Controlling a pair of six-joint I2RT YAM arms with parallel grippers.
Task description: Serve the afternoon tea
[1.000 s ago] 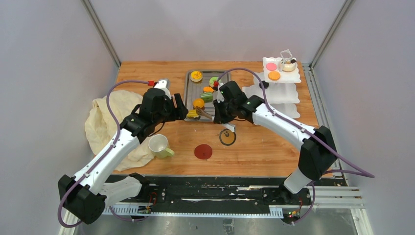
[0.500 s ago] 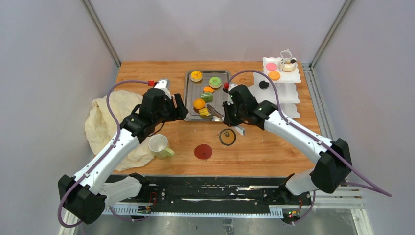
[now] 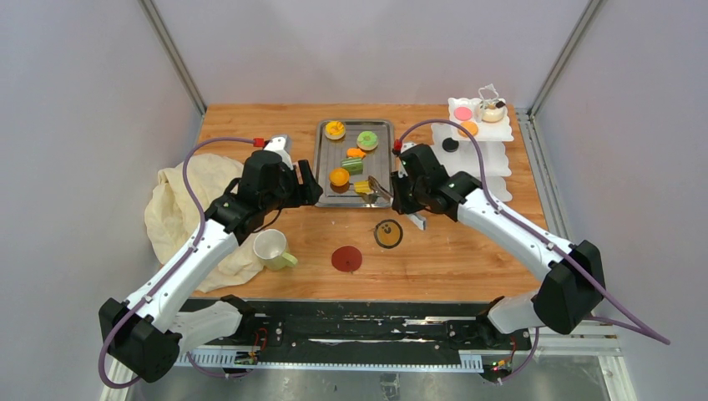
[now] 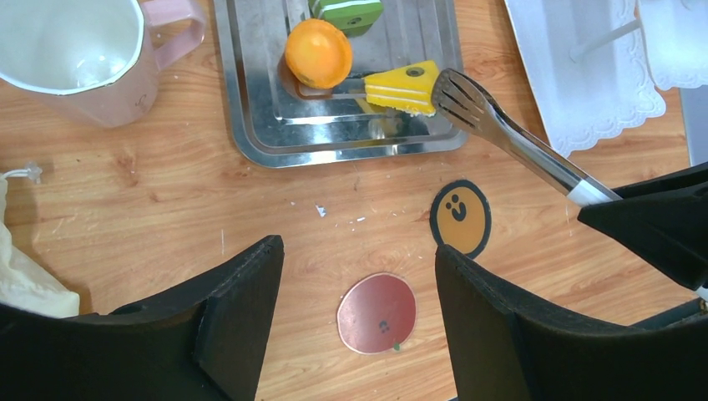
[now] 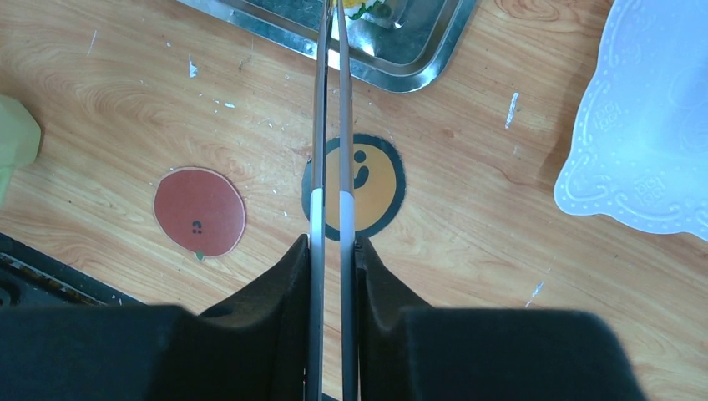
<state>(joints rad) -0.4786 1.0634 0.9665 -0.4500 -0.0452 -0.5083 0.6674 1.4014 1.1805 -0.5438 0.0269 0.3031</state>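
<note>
My right gripper (image 5: 332, 244) is shut on the metal tongs (image 5: 331, 125). Their tips pinch a yellow wedge cake (image 4: 405, 86) just over the steel tray's near right corner (image 3: 364, 187). Left of the tray, my left gripper (image 4: 355, 251) hangs open and empty above the table. The smiley orange coaster (image 3: 387, 233) lies under the tongs. On the tray (image 3: 321, 159) are a green donut (image 3: 367, 140), an orange tart (image 3: 335, 129) and other pastries. The white tiered stand (image 3: 484, 159) carries a pink disc (image 3: 462, 113) and an orange tart (image 3: 468, 129).
A pale green mug (image 3: 269, 248) stands by a cream cloth (image 3: 179, 209) at the left. A pink mug (image 4: 75, 50) sits left of the tray's near end, under my left arm. A small cupcake (image 3: 493, 109) is on the stand's top tier.
My right gripper has carried the tongs and the yellow wedge to the right, from the tray's near middle to its near right corner. The left arm has not moved.
</note>
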